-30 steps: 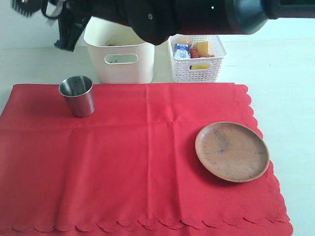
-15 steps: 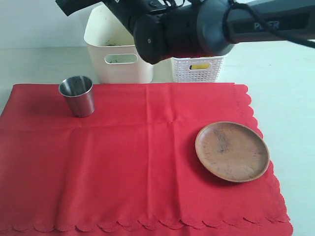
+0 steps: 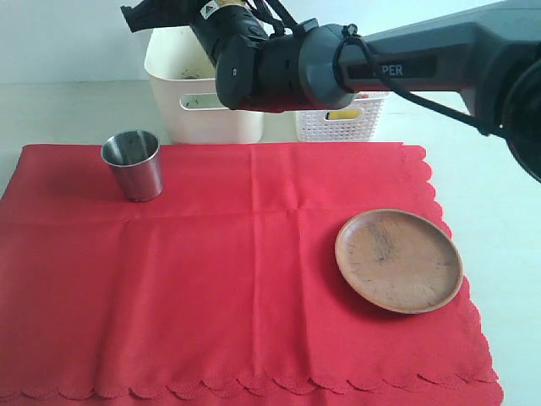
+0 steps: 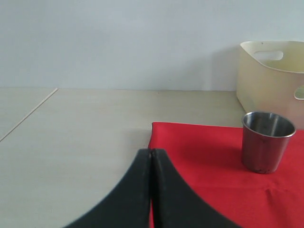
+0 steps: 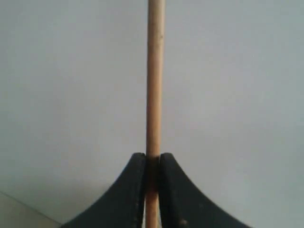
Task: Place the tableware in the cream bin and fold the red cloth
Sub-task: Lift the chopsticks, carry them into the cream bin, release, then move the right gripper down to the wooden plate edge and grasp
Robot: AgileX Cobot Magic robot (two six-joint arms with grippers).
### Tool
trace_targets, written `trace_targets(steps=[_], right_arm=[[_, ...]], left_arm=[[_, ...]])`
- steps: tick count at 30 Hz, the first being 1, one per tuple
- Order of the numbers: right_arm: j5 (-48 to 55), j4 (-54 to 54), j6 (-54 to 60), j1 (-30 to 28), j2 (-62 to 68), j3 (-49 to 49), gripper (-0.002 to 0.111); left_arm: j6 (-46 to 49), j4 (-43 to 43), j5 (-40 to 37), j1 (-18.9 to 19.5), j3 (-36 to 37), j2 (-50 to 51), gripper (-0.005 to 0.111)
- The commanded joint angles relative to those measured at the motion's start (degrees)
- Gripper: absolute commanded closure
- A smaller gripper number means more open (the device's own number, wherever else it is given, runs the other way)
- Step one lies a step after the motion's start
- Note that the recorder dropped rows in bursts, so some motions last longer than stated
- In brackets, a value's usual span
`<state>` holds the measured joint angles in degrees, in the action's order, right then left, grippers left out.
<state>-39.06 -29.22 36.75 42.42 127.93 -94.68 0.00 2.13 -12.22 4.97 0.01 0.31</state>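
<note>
The red cloth (image 3: pixel 254 279) lies flat across the table. On it stand a steel cup (image 3: pixel 133 165) at the far left and a round brown plate (image 3: pixel 398 260) at the right. Behind the cloth sits the cream bin (image 3: pixel 207 106). My right arm reaches across from the right, and its gripper (image 3: pixel 139 15) is above the bin's left rim. The right wrist view shows this gripper (image 5: pixel 152 156) shut on a wooden chopstick (image 5: pixel 155 71). My left gripper (image 4: pixel 151 151) is shut and empty, held well above the table, short of the cup (image 4: pixel 266 141).
A white lattice basket (image 3: pixel 347 120) with food items stands right of the bin, mostly hidden by my right arm. Bare pale tabletop (image 3: pixel 68 110) surrounds the cloth on the left, right and back. The bin (image 4: pixel 270 71) shows behind the cup in the left wrist view.
My right arm has swung back from the camera. Its gripper end moved sideways and slightly down, to above the bin's rim. Cup, plate and cloth have not moved.
</note>
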Motion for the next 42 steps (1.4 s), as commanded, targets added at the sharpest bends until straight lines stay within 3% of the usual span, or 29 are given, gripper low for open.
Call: trace_targets(steps=[1, 6, 9, 16, 22, 26, 32, 35, 40, 42], right_arm=[[2.28, -0.71, 2.49, -0.23, -0.06, -0.52, 0.084], [4.58, -0.84, 2.49, -0.23, -0.06, -0.52, 0.06], [7.65, -4.0, 3.23, -0.23, -1.25, -0.52, 0.052], [25.7, -15.43, 8.26, -0.26, -10.34, -0.52, 0.05], [47.28, -14.05, 12.82, -1.25, -20.03, -0.52, 0.05], [57.17, -5.23, 7.14, -1.76, -25.76, -0.41, 0.05], [74.03, 26.75, -21.9, -1.76, -31.92, -0.41, 0.05], [85.07, 36.71, -27.58, -1.76, -33.36, -0.41, 0.05], [105.43, 40.0, -27.77, -1.76, -33.97, 3.2, 0.052], [106.0, 39.52, -27.77, -1.84, -33.97, 9.47, 0.054]], left_arm=[[0.0, -0.44, 0.17, 0.08, -0.01, -0.31, 0.107], [0.0, -0.44, 0.17, 0.08, -0.01, -0.31, 0.107], [0.0, -0.44, 0.17, 0.08, -0.01, -0.31, 0.107], [0.0, -0.44, 0.17, 0.08, -0.01, -0.31, 0.107], [0.0, -0.44, 0.17, 0.08, -0.01, -0.31, 0.107], [0.0, -0.44, 0.17, 0.08, -0.01, -0.31, 0.107], [0.0, -0.44, 0.17, 0.08, -0.01, -0.31, 0.107], [0.0, -0.44, 0.17, 0.08, -0.01, -0.31, 0.107], [0.0, -0.44, 0.17, 0.08, -0.01, -0.31, 0.107], [0.0, -0.44, 0.17, 0.08, -0.01, -0.31, 0.107]])
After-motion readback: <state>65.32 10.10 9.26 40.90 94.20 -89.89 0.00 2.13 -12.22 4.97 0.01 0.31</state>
